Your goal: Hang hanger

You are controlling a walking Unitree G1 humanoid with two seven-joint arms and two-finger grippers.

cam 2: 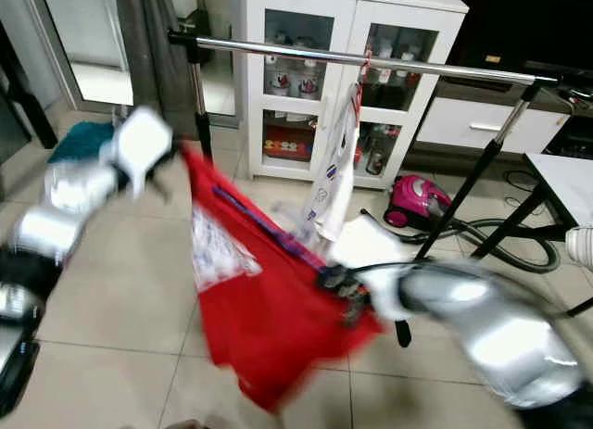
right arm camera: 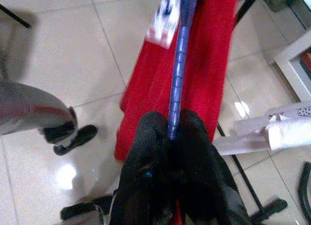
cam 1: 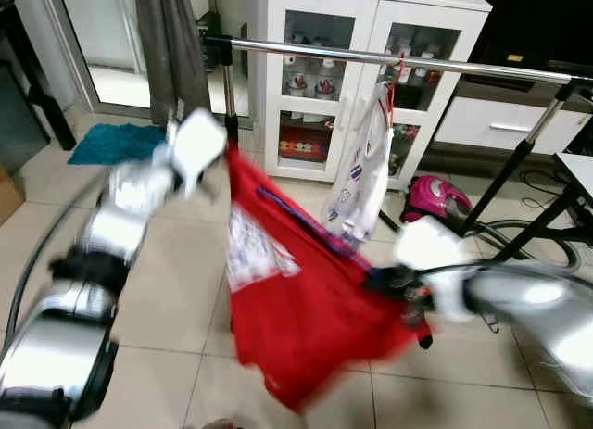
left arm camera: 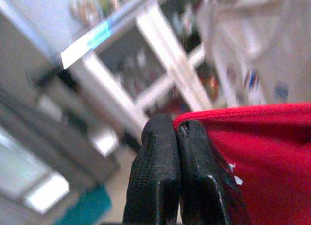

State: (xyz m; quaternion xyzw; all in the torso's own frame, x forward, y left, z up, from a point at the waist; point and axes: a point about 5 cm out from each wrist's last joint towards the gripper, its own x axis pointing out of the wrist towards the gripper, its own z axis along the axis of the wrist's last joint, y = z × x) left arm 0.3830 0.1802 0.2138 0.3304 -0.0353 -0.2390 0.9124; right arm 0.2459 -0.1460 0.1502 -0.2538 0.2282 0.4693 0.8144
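Both grippers are clamped on the load. Right gripper (right arm camera: 170, 132) has its two black fingers pressed together around the lower end of a purple hanger (right arm camera: 179, 64), low at the right side of the head views. Left gripper (left arm camera: 176, 130) is raised higher on the left, its fingers closed tight on the top edge of the red shirt (cam 1: 296, 318). The hanger runs as a slanted line between the two grippers, and the shirt drapes from it, hanging down over the tiled floor (cam 1: 167, 290); a white printed patch (cam 1: 250, 248) shows on the cloth. Both silver arms are blurred in the head views.

Just beyond the shirt stands a clothes rack whose silver rail (cam 1: 371, 58) crosses the scene above the grippers, carried on black uprights and angled legs. A white patterned garment (cam 1: 361, 170) hangs from the rail on a red hook, just behind the red shirt's upper right part. A grey cloth (cam 1: 171, 49) hangs at the rail's left end.

On the floor behind the rack lies a pink vacuum cleaner (cam 1: 431, 197) with its dark hose curling right. A teal mat (cam 1: 116, 142) lies on the floor at the left. Farthest back stands a white glass-door cabinet (cam 1: 371, 21) with small items on its shelves. In the right wrist view a dark shoe-like shape (right arm camera: 73, 135) rests on the tiles.
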